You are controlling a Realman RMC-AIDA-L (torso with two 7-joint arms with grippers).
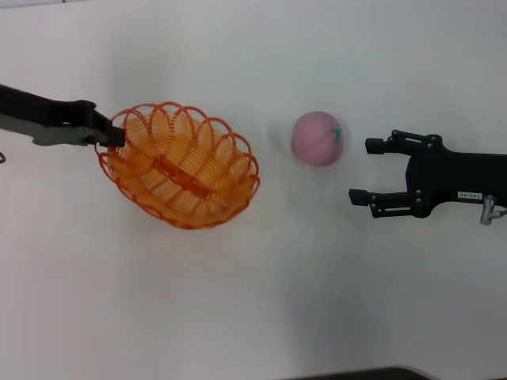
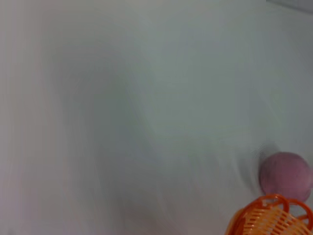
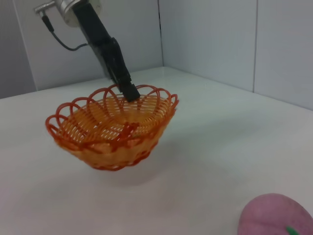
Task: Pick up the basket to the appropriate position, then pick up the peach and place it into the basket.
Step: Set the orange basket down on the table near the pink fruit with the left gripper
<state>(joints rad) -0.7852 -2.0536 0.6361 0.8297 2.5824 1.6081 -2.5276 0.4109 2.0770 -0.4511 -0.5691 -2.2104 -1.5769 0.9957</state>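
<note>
Above the bench [image 1: 253,301], the left pincer [image 1: 111,134] grips the tilted basket's [image 1: 181,165] rim, nothing inside; the right pincer [image 1: 371,170] gapes beside the peach [image 1: 317,138].

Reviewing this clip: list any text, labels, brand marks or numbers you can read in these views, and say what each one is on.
Small white label on the right gripper body: characters too small and blurred to read.
Basket, held at its rim by the left gripper: no text.
Peach: no text, only a green leaf mark.
Table: no markings.
Nothing else readable in any view.
</note>
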